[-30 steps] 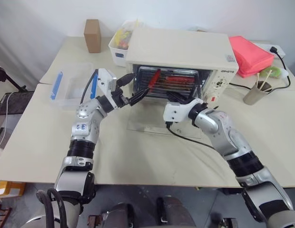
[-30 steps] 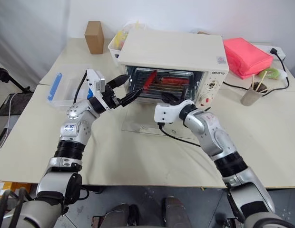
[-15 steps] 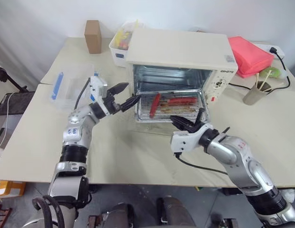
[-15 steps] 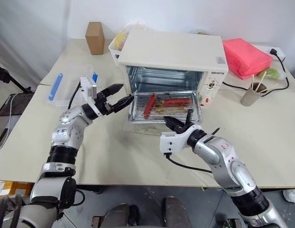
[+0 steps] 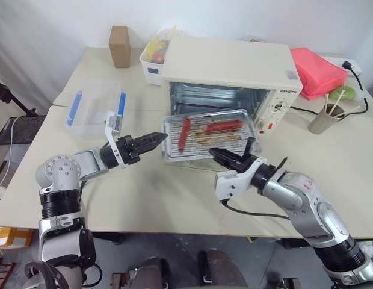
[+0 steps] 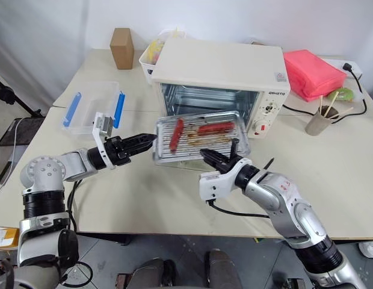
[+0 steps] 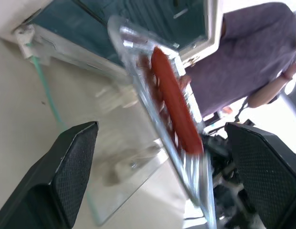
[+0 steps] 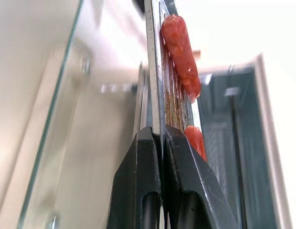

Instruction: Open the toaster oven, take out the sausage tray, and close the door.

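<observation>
Gripping the near rim of the sausage tray (image 5: 207, 133), our right claw (image 5: 227, 158) is clenched tight on the thin metal edge, its two black fingers (image 8: 148, 191) pressed on either side of it. The tray hangs out in front of the toaster oven (image 5: 231, 72), above the lowered glass door (image 8: 67, 119), which lies flat on the surface (image 5: 174, 192). On the tray's wire rack we see two red sausages (image 5: 184, 132) and some brownish grease stains beside them.

Our left claw (image 5: 151, 139) is released, its fingers (image 7: 67, 167) spread wide with nothing between them, and it points at the tray's left edge, close to it but apart from it. In the left wrist view the tray runs across the gap between the two pads, untouched.

The oven's chamber stands open and bare metal shows inside. To the left on the surface sits a clear plastic box (image 5: 93, 108) with blue clips, nothing visible inside. Behind the oven's left corner a white bin (image 5: 151, 60) holds colourful items we cannot tell apart, and a small cardboard box (image 5: 118, 46) stands farther back. To the right lie a pink folded cloth (image 5: 316, 69) and a cup (image 5: 322, 119) holding sticks. The surface is pale cream, against a white wall. A person in a purple top (image 7: 243, 57) shows in the left wrist view beyond the oven.
</observation>
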You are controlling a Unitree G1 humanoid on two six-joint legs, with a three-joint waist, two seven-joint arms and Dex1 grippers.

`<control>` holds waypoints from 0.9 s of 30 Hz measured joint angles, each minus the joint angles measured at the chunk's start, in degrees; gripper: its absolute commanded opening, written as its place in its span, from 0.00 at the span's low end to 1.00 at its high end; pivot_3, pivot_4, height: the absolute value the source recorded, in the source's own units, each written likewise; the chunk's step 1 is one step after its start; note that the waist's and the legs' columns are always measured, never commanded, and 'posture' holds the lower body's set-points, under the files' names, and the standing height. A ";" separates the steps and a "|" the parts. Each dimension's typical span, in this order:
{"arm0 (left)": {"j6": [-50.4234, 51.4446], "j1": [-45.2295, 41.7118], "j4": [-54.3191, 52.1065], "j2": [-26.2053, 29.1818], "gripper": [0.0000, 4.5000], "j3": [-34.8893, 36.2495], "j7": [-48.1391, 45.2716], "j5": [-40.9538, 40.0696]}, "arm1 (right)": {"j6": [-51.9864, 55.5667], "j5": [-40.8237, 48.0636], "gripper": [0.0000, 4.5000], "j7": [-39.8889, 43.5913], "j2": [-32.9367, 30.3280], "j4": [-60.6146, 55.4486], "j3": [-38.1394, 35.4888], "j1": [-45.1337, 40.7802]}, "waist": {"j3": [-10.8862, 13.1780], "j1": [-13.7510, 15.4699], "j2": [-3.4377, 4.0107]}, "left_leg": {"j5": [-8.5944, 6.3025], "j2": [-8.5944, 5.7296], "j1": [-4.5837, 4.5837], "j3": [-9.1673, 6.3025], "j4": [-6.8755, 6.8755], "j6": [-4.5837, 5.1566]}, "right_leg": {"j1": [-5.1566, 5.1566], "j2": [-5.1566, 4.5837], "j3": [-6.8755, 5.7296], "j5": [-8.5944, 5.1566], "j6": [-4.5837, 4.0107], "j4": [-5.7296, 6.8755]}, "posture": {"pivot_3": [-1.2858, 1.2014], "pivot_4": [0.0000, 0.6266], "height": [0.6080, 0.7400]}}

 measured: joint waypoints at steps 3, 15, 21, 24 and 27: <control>1.87 -1.00 0.03 -1.83 0.91 2.44 4.12 -1.10 | -2.25 0.80 0.02 0.01 0.03 1.86 0.20 -1.14 | 0.00 -0.03 0.00 | 0.00 0.00 0.01 0.00 0.00 0.00 | 0.00 0.00 0.00 0.00 0.00 0.02 | 0.52 0.24 1.00; 5.42 -1.07 0.04 -4.29 0.47 8.08 11.78 -3.28 | -6.33 2.00 0.02 0.04 0.03 5.93 0.16 -2.11 | 0.00 -0.09 0.00 | 0.00 0.00 0.02 0.01 0.01 -0.01 | 0.00 0.00 0.00 0.00 0.00 0.06 | 0.52 0.24 1.00; 5.80 -1.10 1.57 -4.19 0.47 10.46 12.82 -4.31 | -6.35 2.21 0.02 0.05 0.03 6.02 0.10 -2.11 | 0.00 -0.15 0.00 | 0.00 0.00 0.03 0.01 0.01 -0.01 | -0.01 0.00 0.00 0.00 0.00 0.06 | 0.52 0.24 1.00; 6.63 -1.09 2.19 -2.54 0.47 10.60 13.42 -4.31 | -6.33 2.38 0.02 0.05 0.03 6.02 0.09 -2.10 | 0.00 -0.19 -0.01 | 0.00 0.00 0.04 0.01 0.00 -0.01 | -0.01 0.00 0.00 0.00 0.00 0.07 | 0.52 0.24 1.00; 7.44 -1.09 2.19 -2.36 0.47 10.46 14.04 -4.30 | -6.36 2.48 0.02 0.05 0.03 6.03 0.09 -2.11 | 0.00 -0.05 -0.01 | 0.00 -0.01 0.03 0.01 0.02 -0.01 | 0.00 -0.01 0.00 0.00 0.00 0.08 | 0.52 0.24 1.00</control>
